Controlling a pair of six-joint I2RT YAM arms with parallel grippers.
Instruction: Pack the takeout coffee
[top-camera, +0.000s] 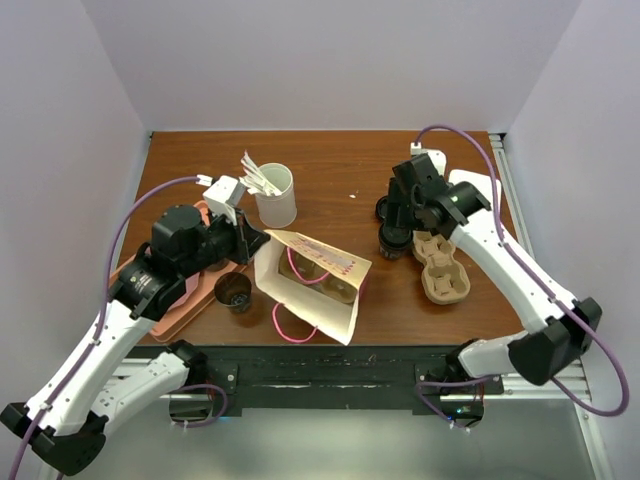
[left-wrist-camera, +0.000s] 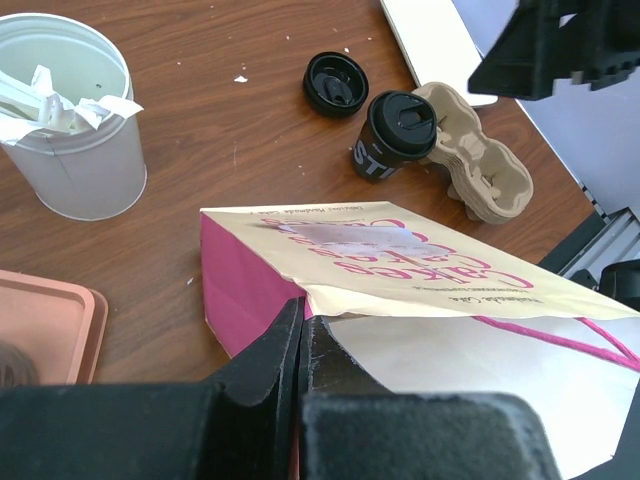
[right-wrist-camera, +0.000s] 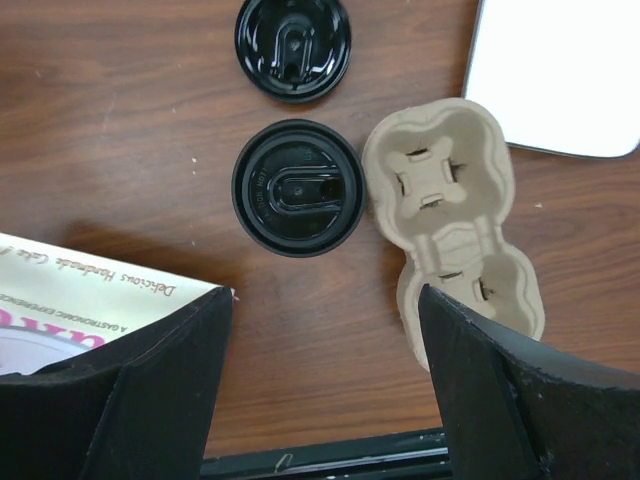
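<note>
The takeout coffee (right-wrist-camera: 298, 187), a dark cup with a black lid, stands upright beside the tan cup carrier (right-wrist-camera: 450, 220); it also shows in the left wrist view (left-wrist-camera: 395, 135). My right gripper (right-wrist-camera: 325, 320) is open and empty, hovering above the table just nearer than the cup, and in the top view (top-camera: 400, 222) it partly hides the cup (top-camera: 390, 246). A cream and pink paper bag (top-camera: 310, 282) lies on its side mid-table. My left gripper (left-wrist-camera: 300, 335) is shut on the bag's (left-wrist-camera: 400, 265) rim at its left corner.
A loose black lid (right-wrist-camera: 292, 45) lies beyond the coffee. A white cup of stirrers (top-camera: 272, 195) stands at the back left. An open dark cup (top-camera: 235, 292) sits by a pink tray (top-camera: 185, 310). A white flat item (right-wrist-camera: 560, 70) lies at the far right.
</note>
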